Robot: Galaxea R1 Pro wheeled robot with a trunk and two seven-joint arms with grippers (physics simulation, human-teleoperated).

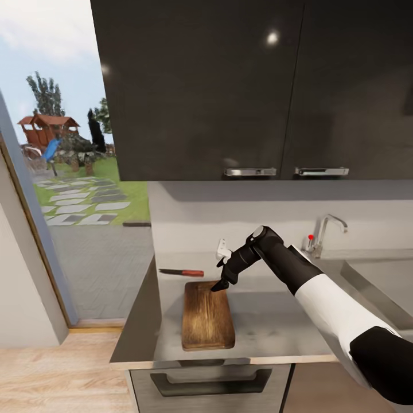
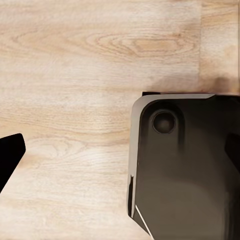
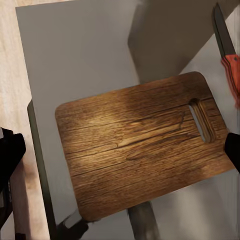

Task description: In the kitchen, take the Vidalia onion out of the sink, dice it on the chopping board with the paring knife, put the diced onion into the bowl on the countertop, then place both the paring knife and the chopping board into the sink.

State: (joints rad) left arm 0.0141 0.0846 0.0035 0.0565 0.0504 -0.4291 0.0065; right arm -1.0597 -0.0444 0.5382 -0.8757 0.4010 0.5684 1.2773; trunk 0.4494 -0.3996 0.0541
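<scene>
From the head view, the right arm reaches forward and leftward over the grey desk (image 1: pixel 269 321), its right gripper (image 1: pixel 219 285) pointing down just above the far edge of the chopping board (image 1: pixel 207 316). The board lies flat on the desk near its front edge, long side running away from the robot. Just beyond it, lying crosswise and apart from the board, is the paring knife (image 1: pixel 181 272) with its red handle toward the right. To the right the desk drops into the sink (image 1: pixel 373 287), with a faucet (image 1: pixel 325 230) behind it. Dark wall cabinets (image 1: pixel 252 86) hang above, and a window (image 1: pixel 69 172) on the left opens onto a garden.

In the left wrist view, a light wooden floor (image 2: pixel 75 60) lies below, with a dark rounded part of the robot's own base (image 2: pixel 185 165). The left gripper (image 2: pixel 122 157) is spread wide and empty, one dark fingertip at each side edge.

In the right wrist view, the chopping board (image 3: pixel 140 145) lies directly below, with its slot handle toward the paring knife (image 3: pixel 227 55), which sits apart from it on the desk (image 3: pixel 75 55). The right gripper (image 3: pixel 122 152) is released, fingertips far apart and holding nothing.
</scene>
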